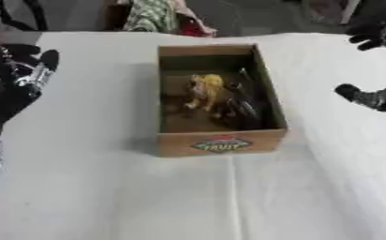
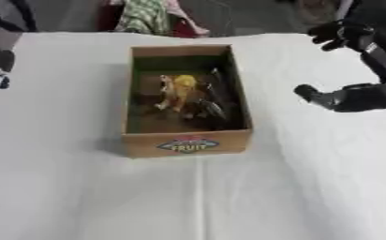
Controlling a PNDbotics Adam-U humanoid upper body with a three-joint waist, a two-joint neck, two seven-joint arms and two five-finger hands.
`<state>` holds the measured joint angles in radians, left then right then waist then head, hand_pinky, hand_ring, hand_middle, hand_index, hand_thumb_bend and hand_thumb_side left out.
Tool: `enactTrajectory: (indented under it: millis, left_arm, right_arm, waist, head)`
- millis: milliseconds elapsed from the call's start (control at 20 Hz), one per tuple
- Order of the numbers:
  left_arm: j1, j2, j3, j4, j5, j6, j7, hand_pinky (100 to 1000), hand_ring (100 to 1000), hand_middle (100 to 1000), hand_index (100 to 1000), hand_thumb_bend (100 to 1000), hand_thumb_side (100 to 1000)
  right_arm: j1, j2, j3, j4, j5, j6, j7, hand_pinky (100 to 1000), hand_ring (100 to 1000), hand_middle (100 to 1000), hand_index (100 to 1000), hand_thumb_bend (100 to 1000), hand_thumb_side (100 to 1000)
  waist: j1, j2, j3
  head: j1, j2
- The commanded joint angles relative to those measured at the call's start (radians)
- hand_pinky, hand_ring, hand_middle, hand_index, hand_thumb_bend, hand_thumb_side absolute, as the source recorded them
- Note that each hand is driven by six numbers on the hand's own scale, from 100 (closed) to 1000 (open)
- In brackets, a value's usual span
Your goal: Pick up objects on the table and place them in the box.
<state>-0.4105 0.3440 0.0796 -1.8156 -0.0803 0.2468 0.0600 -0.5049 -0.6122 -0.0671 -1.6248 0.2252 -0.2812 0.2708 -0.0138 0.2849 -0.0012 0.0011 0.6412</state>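
Reading left to right: left hand, worktop, box with its contents, right hand; judged close to finished
Left hand [image 1: 20,75]: raised at the left edge, well apart from the box; fingers half closed, holding nothing
Worktop [image 1: 90,187]: covered in white cloth; bare on every side of the box as far as either view shows; no loose object seen waiting to be picked up
Box [image 1: 221,145]: brown cardboard, open at the top, standing upright near the middle of the worktop; printed label on the near wall
Yellow object [image 1: 204,91]: lying inside the box on its floor, toward the middle; shape hard to make out beyond the colour
Dark objects [image 1: 244,105]: inside the box just beside the yellow one, toward the right wall; kind cannot be told
Right hand [image 2: 352,96]: hovering to the right of the box, apart from its wall, above the cloth; fingers open and carrying nothing; thumb pointing toward the box
Done: at least two sorts of things already resting in the box
Left: seemingly nothing on the cloth to collect; any item outside the views cannot be ruled out
Stage: probably the end of the placing, both hands empty and clear of the box
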Motion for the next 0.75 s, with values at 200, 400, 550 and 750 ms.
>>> enactTrajectory:
  millis: [200,400,550,750]
  left_arm:
    - [0.007,0.030,0.018,-0.004,0.001,-0.009,0.021,550,495,521,698,473,410]
    - [0.015,0.028,0.020,-0.002,0.008,-0.017,0.024,548,491,517,699,477,413]
    - [0.020,0.026,0.019,-0.003,0.013,-0.025,0.023,547,488,517,700,478,416]
    - [0.025,0.019,0.019,-0.003,0.022,-0.032,0.028,543,485,514,698,478,416]
  right_arm:
    - [0.070,-0.020,-0.078,-0.068,-0.113,0.103,-0.109,739,794,790,860,367,197]
    - [0.109,-0.018,-0.076,-0.100,-0.188,0.138,-0.184,737,792,787,857,349,184]
    - [0.127,-0.016,-0.068,-0.105,-0.234,0.145,-0.237,732,787,782,855,338,174]
    - [0.141,-0.002,-0.061,-0.103,-0.244,0.151,-0.274,727,782,778,850,330,166]
  waist:
    - [0.002,-0.021,-0.005]
    - [0.003,-0.021,-0.007]
    - [0.004,-0.021,-0.007]
    - [0.005,-0.022,-0.008]
  head:
    - [0.008,0.000]
    - [0.009,0.005]
    - [0.009,0.011]
    - [0.007,0.020]
